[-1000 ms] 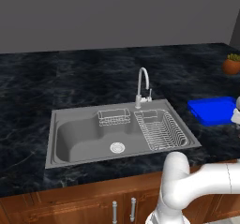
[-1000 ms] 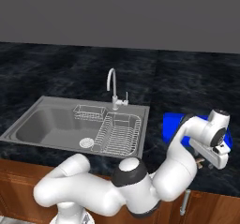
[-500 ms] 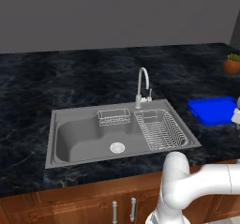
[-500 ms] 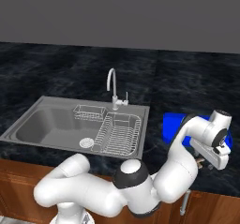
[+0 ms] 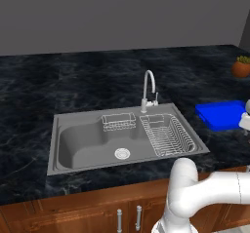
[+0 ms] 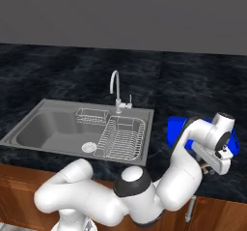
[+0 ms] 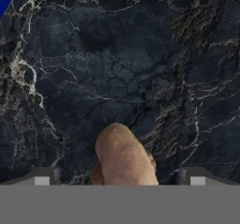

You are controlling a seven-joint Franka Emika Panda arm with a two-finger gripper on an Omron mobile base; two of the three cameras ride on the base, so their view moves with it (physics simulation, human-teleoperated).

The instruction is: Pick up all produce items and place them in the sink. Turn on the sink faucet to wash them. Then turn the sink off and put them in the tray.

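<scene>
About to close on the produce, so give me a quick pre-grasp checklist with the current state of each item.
1. Tool open: ok, fingertips stand wide apart.
2. Brown produce item between the fingertips: ok, roughly centred in the hand view.
3. Produce item resting on the dark counter, nothing beside it: ok.
4. Tool low enough to grip: cannot tell, depth is unclear.
5. Sink free to receive it: ok, basin floor bare around the drain.
6. Faucet off: ok, no water visible.
</scene>
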